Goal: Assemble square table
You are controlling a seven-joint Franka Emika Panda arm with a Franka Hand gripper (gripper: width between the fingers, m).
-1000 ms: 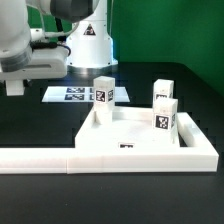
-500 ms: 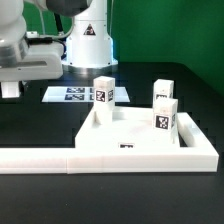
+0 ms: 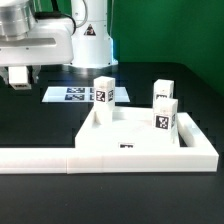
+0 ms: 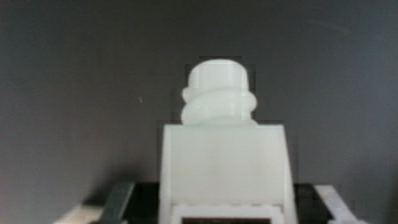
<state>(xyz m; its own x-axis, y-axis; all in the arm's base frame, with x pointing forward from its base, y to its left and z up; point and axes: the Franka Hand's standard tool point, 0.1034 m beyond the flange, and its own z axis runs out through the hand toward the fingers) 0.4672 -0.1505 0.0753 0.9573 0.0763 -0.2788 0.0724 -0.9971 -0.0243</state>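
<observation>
The fingers gripped a leg aloft, clear of the tray, presumably for screwing in.

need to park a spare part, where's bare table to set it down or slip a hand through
Bare black table lies between the marker board and the long white rail, on the exterior view's left. Another bare strip runs in front of the rail. The tabletop is crowded: three legs stand at its corners. The gripper hangs over the far left.
</observation>
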